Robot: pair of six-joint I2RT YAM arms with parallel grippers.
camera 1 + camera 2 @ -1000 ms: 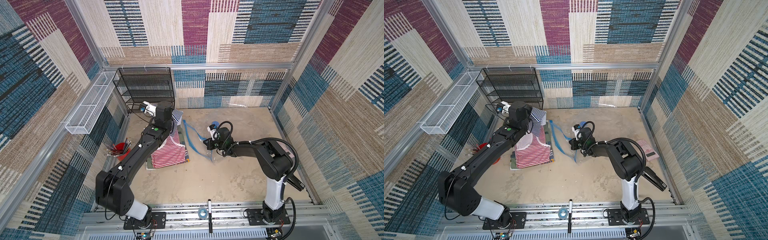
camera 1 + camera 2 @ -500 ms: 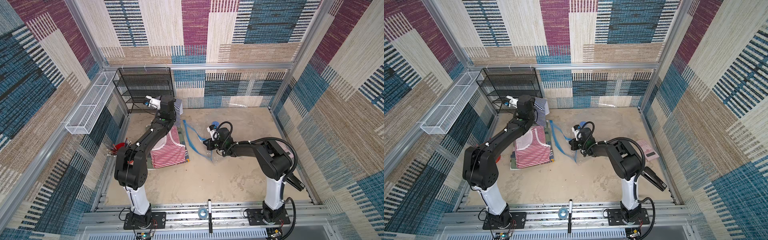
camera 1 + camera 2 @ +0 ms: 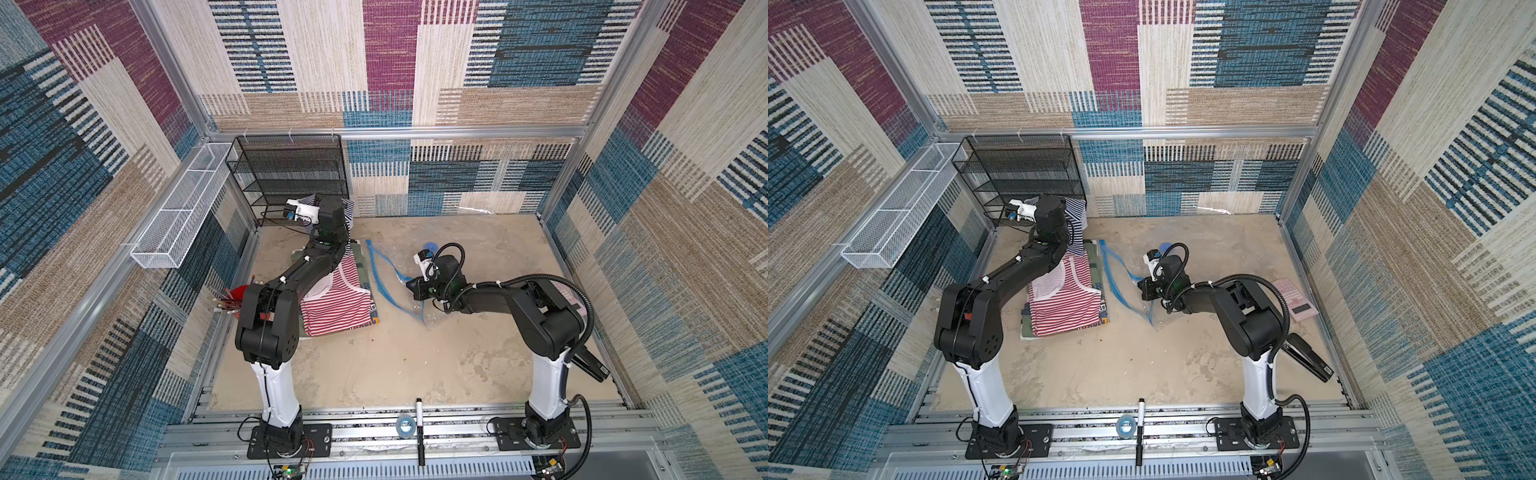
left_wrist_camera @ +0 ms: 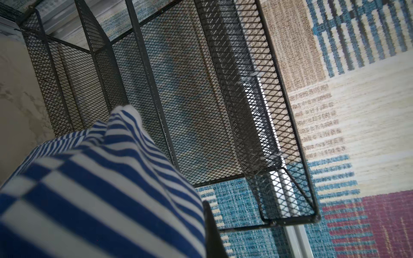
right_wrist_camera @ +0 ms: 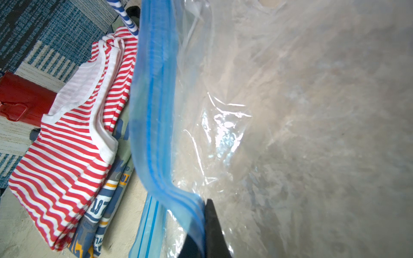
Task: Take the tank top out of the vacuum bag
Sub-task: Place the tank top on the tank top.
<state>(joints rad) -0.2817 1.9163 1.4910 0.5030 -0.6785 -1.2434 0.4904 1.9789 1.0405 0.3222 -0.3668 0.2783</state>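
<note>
By the black mesh rack (image 3: 291,174) | your left gripper (image 3: 328,205), clenched on the blue-striped tank top (image 4: 100,178), has swung here from over the clothes pile (image 3: 332,303) | right gripper (image 5: 204,223) clamps the vacuum bag (image 3: 380,270) by its zip strip, mid-table | bag looks empty: removal done.

The sandy, stained table (image 3: 395,361) bears a pile of folded clothes (image 3: 338,305) left of the middle, a red-and-white striped top uppermost. Just beside the pile, on its right, lies the clear vacuum bag (image 3: 384,270), one blue edge raised off the surface. A black wire shelf (image 3: 291,174) stands in the back left corner, a red cup (image 3: 237,292) of pens at the left edge, a pink calculator (image 3: 1295,298) by the right edge. On the front rail (image 3: 457,432) lie a marker (image 3: 419,432) and a tape roll (image 3: 405,426)
</note>
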